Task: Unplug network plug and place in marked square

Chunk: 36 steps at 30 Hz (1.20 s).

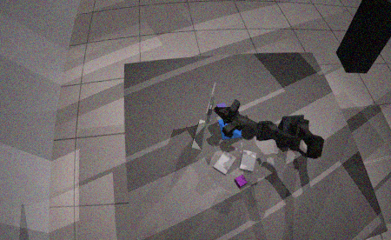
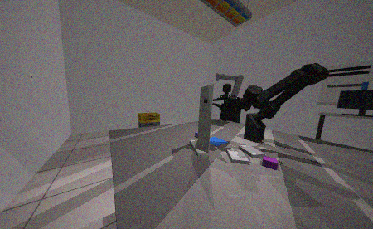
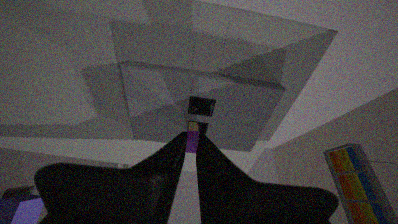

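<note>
The upright panel (image 1: 213, 93) (image 2: 204, 122) (image 3: 240, 110) shows an upper dark opening (image 3: 202, 106) and a lower socket (image 3: 204, 127) in the wrist view. The small plug (image 3: 191, 142), purple with a tan part at its front, is at the lower socket. My gripper (image 1: 216, 110) (image 2: 215, 102) (image 3: 192, 137) is shut on the plug, close in front of the panel. How deep the plug sits and whether its tab is down cannot be told. A blue patch (image 1: 235, 133) (image 2: 217, 141), seemingly the marked square, lies on the table below the hand, partly hidden by the arm.
Two pale flat pieces (image 1: 224, 163) (image 1: 248, 160) and a purple block (image 1: 241, 181) (image 2: 270, 162) lie nearer the table's front. A violet thing (image 1: 221, 105) (image 2: 196, 134) lies near the panel. The panel stands on a pale foot (image 1: 197, 141).
</note>
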Motion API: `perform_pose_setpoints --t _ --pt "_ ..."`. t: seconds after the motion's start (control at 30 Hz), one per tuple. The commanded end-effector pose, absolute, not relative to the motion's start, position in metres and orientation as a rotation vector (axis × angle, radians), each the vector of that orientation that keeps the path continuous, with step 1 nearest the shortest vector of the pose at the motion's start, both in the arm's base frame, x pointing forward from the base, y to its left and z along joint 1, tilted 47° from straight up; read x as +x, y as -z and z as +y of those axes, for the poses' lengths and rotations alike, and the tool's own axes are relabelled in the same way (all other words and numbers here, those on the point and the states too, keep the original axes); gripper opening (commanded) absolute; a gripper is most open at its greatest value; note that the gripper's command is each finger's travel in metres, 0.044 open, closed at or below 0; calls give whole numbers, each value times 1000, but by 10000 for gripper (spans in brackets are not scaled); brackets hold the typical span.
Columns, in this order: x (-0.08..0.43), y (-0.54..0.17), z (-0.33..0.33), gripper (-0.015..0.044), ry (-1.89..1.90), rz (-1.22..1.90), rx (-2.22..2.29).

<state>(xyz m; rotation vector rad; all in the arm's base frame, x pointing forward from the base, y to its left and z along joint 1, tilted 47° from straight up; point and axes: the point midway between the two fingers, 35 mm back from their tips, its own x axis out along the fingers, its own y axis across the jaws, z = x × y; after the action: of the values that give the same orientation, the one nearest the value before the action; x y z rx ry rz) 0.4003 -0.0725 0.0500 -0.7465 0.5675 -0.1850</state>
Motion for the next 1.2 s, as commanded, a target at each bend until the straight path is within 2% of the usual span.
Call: perform_pose_setpoints --t 0.0,1.17 --pt "396 -51 -71 0 181 566 -749" --pt "379 -57 -66 0 181 567 -749"
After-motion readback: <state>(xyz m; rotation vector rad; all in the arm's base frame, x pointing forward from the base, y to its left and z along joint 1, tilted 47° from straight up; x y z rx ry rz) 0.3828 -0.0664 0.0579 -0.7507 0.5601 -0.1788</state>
